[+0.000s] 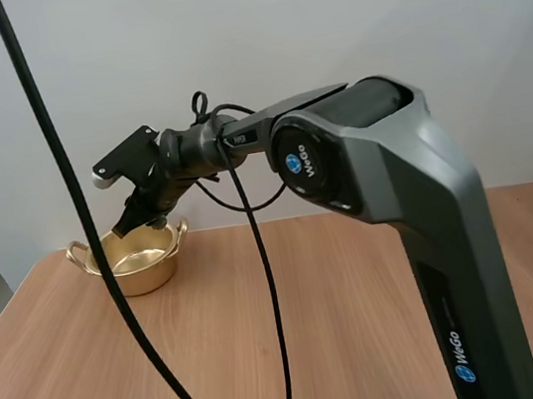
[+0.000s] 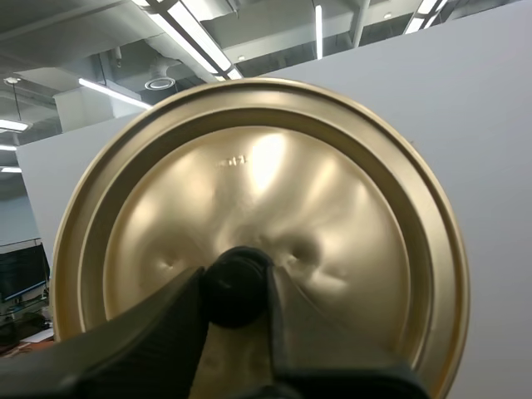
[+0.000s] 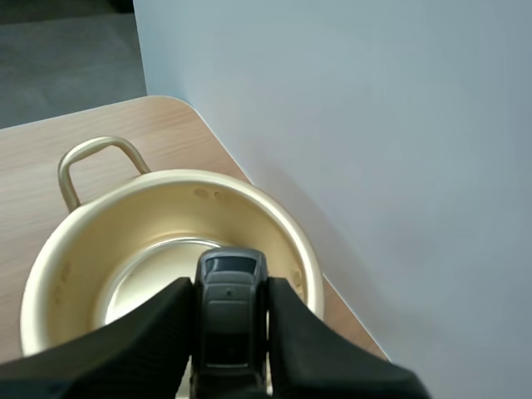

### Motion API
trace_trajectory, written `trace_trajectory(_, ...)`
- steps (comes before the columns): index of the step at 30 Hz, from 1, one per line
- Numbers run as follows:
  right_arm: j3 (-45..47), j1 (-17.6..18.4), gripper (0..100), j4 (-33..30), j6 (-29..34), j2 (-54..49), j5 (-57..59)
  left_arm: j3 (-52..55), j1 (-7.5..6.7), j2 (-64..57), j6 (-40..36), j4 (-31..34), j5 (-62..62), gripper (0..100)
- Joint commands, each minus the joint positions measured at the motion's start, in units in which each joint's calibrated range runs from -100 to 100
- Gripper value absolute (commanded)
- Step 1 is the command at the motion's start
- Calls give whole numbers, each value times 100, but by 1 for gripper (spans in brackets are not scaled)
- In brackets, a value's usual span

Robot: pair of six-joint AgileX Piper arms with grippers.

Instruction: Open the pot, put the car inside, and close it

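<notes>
Left claw (image 2: 237, 288) pinches lid's (image 2: 274, 179) knob (image 2: 235, 278); car (image 3: 229, 320) in right claw (image 3: 229, 293) partly hides pot (image 3: 241, 212)

pinching a dark grey car (image 3: 229, 320) by its two sides between the right fingers (image 3: 150, 337), tips pressed against its flanks, windowed end pointing away. holding it in front of the open mouth of a golden pot (image 3: 50, 274), with a shiny bare bottom inside. standing on a pale wooden bench (image 3: 33, 166) close to its rounded corner, one looped handle (image 3: 91, 158) sticking out on the side away from a plain grey wall (image 3: 374, 150), just beyond the pot's far rim.
</notes>
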Motion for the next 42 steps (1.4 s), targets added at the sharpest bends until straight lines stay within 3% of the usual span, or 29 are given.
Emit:
trace_trajectory(1,-728,35,0,3,3,728,304,8,-3,57,5,17,-2,0)
trace_trajectory(10,-831,319,0,3,-332,1043,-96,8,-3,162,5,17,157,0)
trace_trajectory(17,-831,338,0,3,-332,1201,-267,8,-3,162,5,28,586,0)
trace_trajectory(18,-831,338,3,3,-332,1201,-271,8,-3,162,5,26,633,0)
trace_trajectory(20,-831,338,27,3,-332,1201,-306,8,-3,162,5,26,643,0)
trace_trajectory(23,-831,338,56,3,-332,1201,-369,8,-3,162,5,26,643,0)
trace_trajectory(25,-831,338,61,3,-332,1201,-417,8,-3,162,5,40,678,0)
trace_trajectory(29,-831,338,59,-46,-332,1201,-419,8,-3,162,5,122,880,0)
trace_trajectory(31,-831,338,53,-46,-332,1201,-419,35,-3,162,5,169,901,0)
trace_trajectory(33,-831,338,39,-46,-332,1186,-353,49,-3,162,5,246,984,0)
trace_trajectory(36,-831,287,0,-46,-332,1066,56,80,-3,203,5,449,1133,0)
trace_trajectory(42,-831,-31,0,-46,1,450,619,80,-3,415,-126,766,1605,0)
